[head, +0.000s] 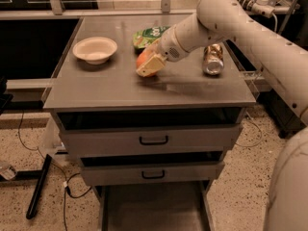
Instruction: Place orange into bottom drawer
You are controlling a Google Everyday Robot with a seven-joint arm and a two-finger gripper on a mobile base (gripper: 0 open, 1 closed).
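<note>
While the bottom drawer [154,211] lies open, the gripper [147,67] fingers [153,64] seemingly clasp the orange [142,58] over the cabinet [120,86].

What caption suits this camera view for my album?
White robot arm's gripper at a round orange fruit over the grey cabinet top; lowest grey metal drawer open below.

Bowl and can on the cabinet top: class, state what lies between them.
In the camera view, the orange lies between the bowl and the can, with the robot's hand against its front.
</note>
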